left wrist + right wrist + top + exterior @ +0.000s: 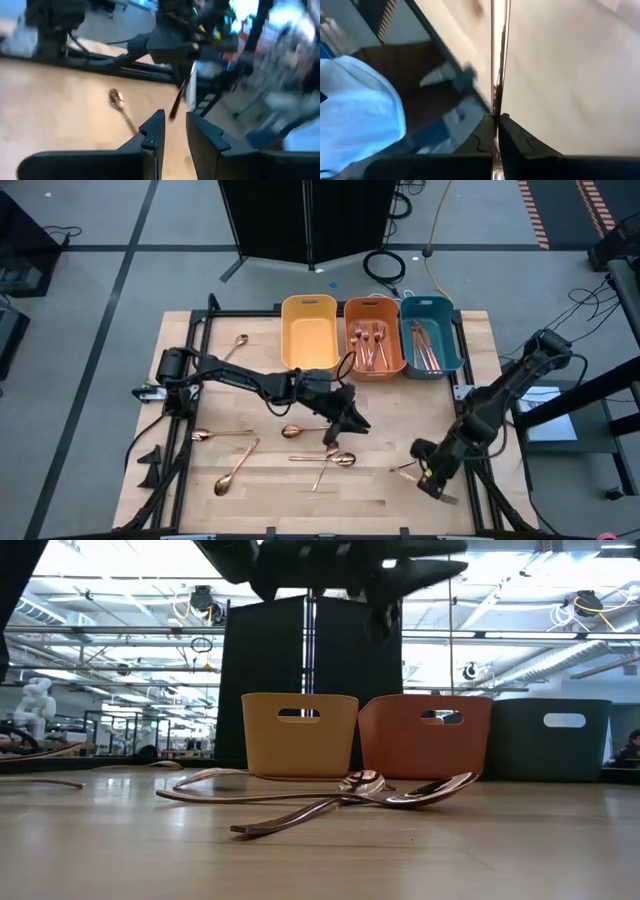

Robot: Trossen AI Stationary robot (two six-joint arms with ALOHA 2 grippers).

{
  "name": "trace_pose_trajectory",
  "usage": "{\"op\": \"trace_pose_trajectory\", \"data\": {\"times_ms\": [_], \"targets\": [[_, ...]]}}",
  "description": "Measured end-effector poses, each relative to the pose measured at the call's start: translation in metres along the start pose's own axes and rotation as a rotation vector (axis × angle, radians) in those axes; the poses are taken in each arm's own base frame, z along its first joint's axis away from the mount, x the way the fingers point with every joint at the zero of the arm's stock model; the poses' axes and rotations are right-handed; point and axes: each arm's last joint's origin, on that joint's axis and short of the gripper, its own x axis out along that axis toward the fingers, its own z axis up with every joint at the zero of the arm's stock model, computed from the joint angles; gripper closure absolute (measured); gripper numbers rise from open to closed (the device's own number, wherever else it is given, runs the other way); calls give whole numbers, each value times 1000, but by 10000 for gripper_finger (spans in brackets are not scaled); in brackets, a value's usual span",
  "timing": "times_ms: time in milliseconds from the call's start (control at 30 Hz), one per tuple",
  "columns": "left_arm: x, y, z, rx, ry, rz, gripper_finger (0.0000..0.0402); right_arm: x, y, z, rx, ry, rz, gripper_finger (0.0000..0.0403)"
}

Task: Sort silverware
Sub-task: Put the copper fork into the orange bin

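My right gripper (pixel 425 471) is moving fast, raised over the table's (pixel 180 360) near right corner, fingers pinched tight on a slim copper piece (pixel 498 60). From my wrist I see only its thin shaft running up between my fingertips; whether it is a fork, knife or spoon I cannot tell, since both ends are cut off. From overhead, just its tip (pixel 403 471) pokes out beside my fingers.

My left gripper (pixel 345 423) hangs over the table's middle, fingers (pixel 152 135) a narrow gap apart with nothing between them. A blurred spoon (pixel 118 100) lies on the wood ahead of it.

Loose spoons (pixel 310 458) are scattered across the near half of the table. The orange bin (pixel 372 304) holds forks, the teal bin (pixel 428 304) holds other pieces too small to name, and the yellow bin (pixel 309 302) stands beside them.
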Motion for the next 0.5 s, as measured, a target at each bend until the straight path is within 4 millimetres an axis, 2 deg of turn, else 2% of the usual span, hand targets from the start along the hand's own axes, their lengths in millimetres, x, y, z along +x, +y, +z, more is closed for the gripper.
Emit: {"op": "trace_pose_trajectory", "data": {"times_ms": [167, 233, 367, 500], "targets": [[-14, 25, 13, -493, -30, -12, 329, -7, -1, 23, -251, -144, -7, 403], [-21, 36, 16, -635, -24, -23, 329, -7, -2, 34, -348, -171, -27, 403], [-26, 43, 19, -826, 2, -62, 329, -10, -4, 55, -536, -231, -68, 403], [-22, 36, 15, -955, 48, -88, 329, -16, -7, 72, -683, -338, -135, 403]]}}
